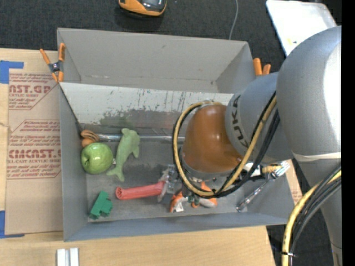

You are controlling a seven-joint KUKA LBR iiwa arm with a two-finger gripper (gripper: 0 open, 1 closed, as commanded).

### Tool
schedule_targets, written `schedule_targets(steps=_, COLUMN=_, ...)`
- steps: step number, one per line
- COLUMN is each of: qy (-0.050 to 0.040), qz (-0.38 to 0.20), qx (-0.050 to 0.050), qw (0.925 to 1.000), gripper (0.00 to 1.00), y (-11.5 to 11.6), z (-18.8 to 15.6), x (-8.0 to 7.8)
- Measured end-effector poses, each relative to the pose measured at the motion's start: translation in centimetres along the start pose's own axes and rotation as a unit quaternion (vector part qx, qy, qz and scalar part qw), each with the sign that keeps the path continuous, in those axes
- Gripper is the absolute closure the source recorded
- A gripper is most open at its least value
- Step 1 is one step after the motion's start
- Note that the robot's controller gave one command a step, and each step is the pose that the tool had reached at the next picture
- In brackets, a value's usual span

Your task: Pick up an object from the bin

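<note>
My gripper (172,185) is low in the bin's front middle, under the arm's wrist. It sits right at the right end of a red cylinder-shaped handle (138,192) that lies flat along the bin floor; whether it grips that end I cannot tell. Just below the gripper lie small orange and white pieces (191,203), partly hidden by it. A pale green dolphin toy (126,151) lies to the upper left of the red handle.
A green apple (96,158) rests at the left wall with an orange thing (87,135) behind it. A dark green block (100,204) sits in the front left corner. A metal tool (252,195) lies at the front right, beside the cables.
</note>
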State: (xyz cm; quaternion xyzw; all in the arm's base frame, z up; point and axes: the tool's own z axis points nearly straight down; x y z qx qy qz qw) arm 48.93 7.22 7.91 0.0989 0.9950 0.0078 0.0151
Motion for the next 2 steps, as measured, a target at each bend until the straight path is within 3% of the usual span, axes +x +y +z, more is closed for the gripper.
schedule_targets(steps=1, qy=-0.0022, qz=0.027, qx=-0.001, qw=0.9996, gripper=1.00, y=0.1, z=0.7, x=0.4)
schedule_targets(steps=2, qy=0.0014, qz=0.023, qx=0.000, qw=0.9997, gripper=1.00, y=0.1, z=-4.5, x=0.0)
